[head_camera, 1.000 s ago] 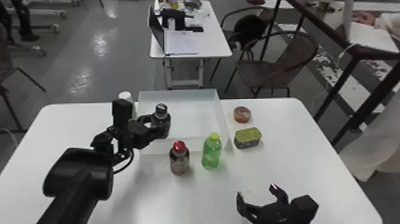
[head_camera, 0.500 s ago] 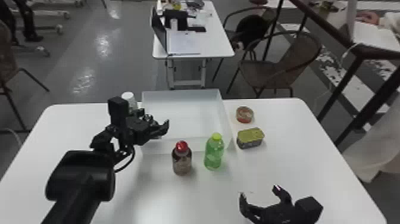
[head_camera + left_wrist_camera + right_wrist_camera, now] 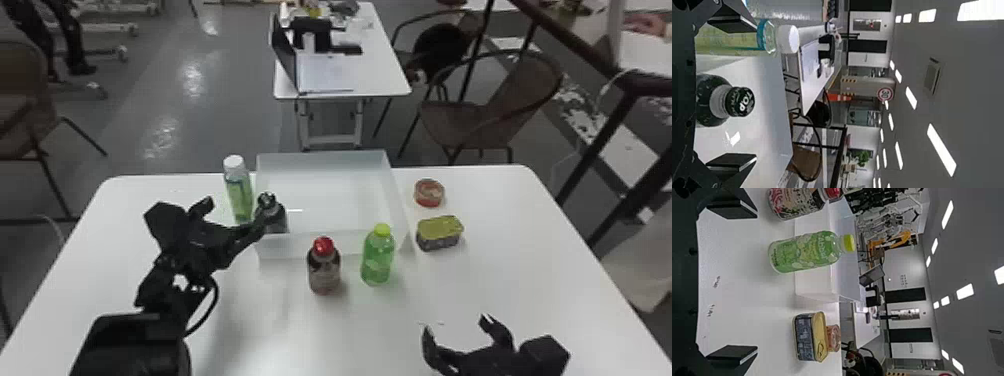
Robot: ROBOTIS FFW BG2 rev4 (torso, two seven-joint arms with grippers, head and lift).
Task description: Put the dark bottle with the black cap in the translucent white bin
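The left gripper (image 3: 236, 212) is released, fingers spread clear of the dark bottle (image 3: 275, 217). The bottle stands upright in the near left corner of the translucent white bin (image 3: 288, 246). Withdraw your nearer, left arm straight back, perpendicular to the bottle's axis.

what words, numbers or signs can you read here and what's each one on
"TOP": black cap of the dark bottle
"30": round red-rimmed sign in the room behind
Not clear enough to quote: print on the yellow-capped green bottle and the red-capped bottle
Too small to read: print on the rectangular can, marks on the white table
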